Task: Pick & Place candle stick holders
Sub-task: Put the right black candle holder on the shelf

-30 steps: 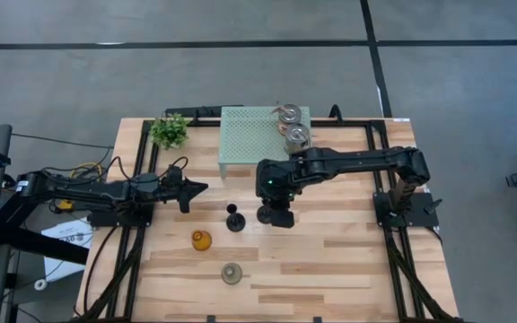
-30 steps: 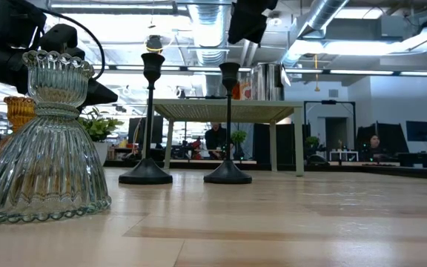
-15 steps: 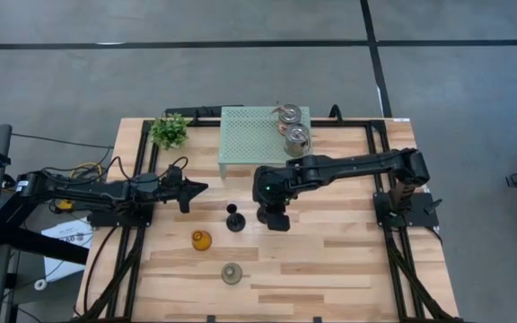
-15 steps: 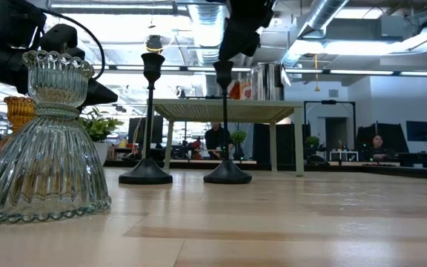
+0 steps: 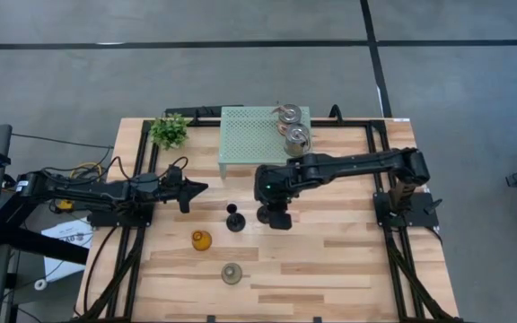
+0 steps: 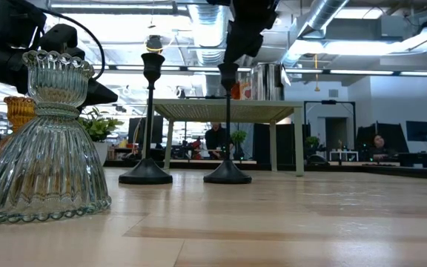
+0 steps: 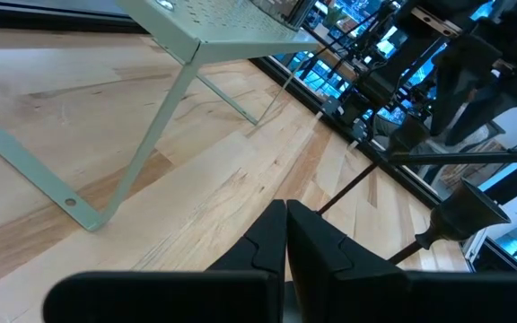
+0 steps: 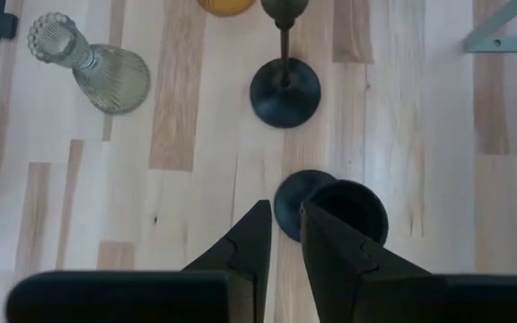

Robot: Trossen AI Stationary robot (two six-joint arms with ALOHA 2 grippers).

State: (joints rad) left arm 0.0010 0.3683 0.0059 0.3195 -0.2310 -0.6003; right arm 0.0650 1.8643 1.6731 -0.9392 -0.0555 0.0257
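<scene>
The right gripper (image 5: 278, 218) hangs over the middle of the table (image 5: 348, 269), pointing down beside the top of one black holder (image 6: 227, 119). Seen from the right wrist, its fingers (image 8: 251, 235) are drawn nearly together, with only a thin gap, and the cup of that holder (image 8: 348, 208) lies just to one side of them, outside the gap; they grip nothing. In the low view the gripper (image 6: 237, 53) sits right at the cup, and whether it touches cannot be told. The holder stands upright on its round base.

The second black holder (image 5: 234, 220) stands upright just beside the first, toward the left arm. The amber holder (image 5: 201, 240) is near it, closer to the front edge, and the green holder (image 5: 232, 273) stands nearer the front still, apart from the others. In the low view the green one (image 6: 41, 141) fills the near left, with the amber one (image 6: 18, 111) partly hidden behind it.

Two lidded jars (image 5: 292, 126) rest on the pale green perforated stand (image 5: 245, 135) at the back of the table, one behind the other. A small plant (image 5: 170, 130) sits beside the stand.

The left gripper (image 5: 196, 188) waits at the table's left side, fingers (image 7: 317, 242) closed together on nothing
</scene>
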